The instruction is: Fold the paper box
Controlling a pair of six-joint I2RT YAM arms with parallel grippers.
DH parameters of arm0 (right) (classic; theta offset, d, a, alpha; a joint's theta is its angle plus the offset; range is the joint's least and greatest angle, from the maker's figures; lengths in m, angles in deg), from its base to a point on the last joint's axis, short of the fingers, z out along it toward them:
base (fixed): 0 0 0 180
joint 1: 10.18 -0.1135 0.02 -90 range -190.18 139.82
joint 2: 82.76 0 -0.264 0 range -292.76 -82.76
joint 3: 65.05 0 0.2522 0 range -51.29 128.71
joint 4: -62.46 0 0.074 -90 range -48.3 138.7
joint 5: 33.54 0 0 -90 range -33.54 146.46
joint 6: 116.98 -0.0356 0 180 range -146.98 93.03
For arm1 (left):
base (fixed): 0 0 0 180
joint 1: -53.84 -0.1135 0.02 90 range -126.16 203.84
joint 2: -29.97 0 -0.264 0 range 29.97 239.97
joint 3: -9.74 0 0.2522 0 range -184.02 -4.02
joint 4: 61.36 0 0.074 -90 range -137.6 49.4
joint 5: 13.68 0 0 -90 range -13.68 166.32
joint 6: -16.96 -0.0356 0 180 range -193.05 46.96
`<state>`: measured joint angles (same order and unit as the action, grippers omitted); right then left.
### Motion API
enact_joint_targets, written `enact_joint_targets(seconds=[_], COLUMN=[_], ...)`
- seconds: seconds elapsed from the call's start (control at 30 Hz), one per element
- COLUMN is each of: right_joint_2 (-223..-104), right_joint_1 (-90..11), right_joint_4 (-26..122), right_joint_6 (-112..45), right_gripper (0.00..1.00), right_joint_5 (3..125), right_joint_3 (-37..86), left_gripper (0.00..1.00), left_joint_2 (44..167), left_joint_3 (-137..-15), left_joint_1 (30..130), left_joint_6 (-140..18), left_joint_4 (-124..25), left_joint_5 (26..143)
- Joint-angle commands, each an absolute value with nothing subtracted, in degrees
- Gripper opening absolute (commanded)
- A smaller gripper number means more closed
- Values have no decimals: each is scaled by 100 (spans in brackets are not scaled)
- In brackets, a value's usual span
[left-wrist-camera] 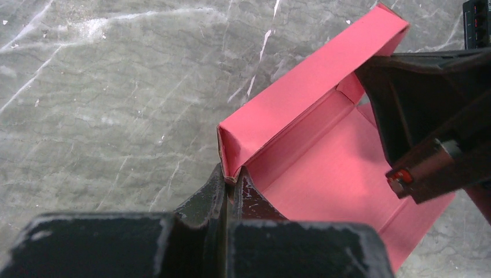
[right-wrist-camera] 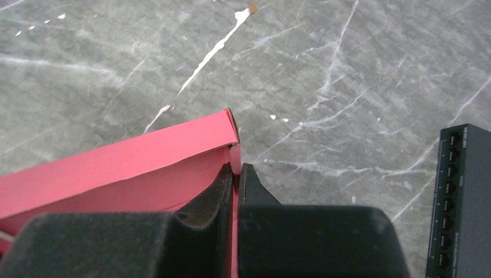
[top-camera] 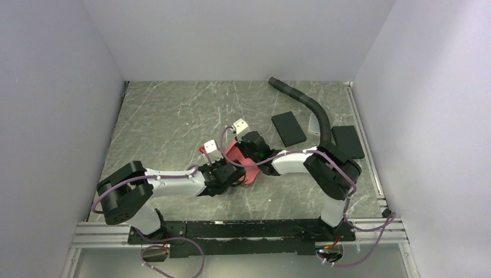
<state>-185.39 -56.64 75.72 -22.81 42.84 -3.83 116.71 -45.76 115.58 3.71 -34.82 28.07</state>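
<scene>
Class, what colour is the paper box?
The paper box is plain red-pink; clearest in the left wrist view.

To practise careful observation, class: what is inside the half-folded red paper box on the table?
Inside the paper box, only its bare pink floor and a small corner tab show, no loose item. The right gripper, shut on an end wall, hides part of the interior.

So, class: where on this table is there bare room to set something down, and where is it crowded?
Free: far-left table, between left wall and the paper box. Crowded: the middle, where left gripper and right gripper pinch it, and the far right, with hose and two black pads.
</scene>
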Motion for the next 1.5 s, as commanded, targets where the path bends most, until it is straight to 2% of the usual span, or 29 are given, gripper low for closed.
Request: enact_joint_targets(seconds=[0.0,0.07,0.27,0.37,0.6,0.77,0.87,0.97,1.3,1.37,1.47], right_joint_2=[-19010,-18994,-18586,-18605,-18743,-18818,-18886,-18902,-19027,-19095,-19001], right_joint_1=[-5677,-5701,-5643,-5598,-5448,-5394,-5395,-5395,-5545,-5564,-5530], right_joint_4=[7333,7377,7251,7165,6987,6916,6930,6987,7089,7055,6845], right_joint_6=[-2200,-2263,-2904,-3067,-2905,-2866,-2886,-2900,-2361,-2349,-2512], right_gripper=[0,0,0,0,12,18,16,0,0,0,0], right_joint_5=[2899,3035,5379,6099,5128,4942,4634,4189,2879,3005,4255], right_joint_3=[-125,-144,-354,-342,-185,-125,-111,-113,16,55,46], left_gripper=[0,0,0,0,0,0,0,0,0,0,0], left_joint_2=[11411,11301,11165,11154,11119,11106,11063,11006,10792,10769,10758], left_joint_3=[-4684,-4620,-4524,-4485,-4474,-4445,-4432,-4395,-4348,-4356,-4336], left_joint_1=[11651,11651,11651,11651,11655,11642,11642,11642,11633,11633,11638], left_joint_6=[655,658,660,645,701,767,764,755,885,885,906], left_joint_4=[-3320,-3342,-3380,-3450,-3268,-3209,-3234,-3360,-3554,-3575,-3563], left_joint_5=[3142,3141,3133,3152,3051,3037,3049,3117,3400,3424,3447])
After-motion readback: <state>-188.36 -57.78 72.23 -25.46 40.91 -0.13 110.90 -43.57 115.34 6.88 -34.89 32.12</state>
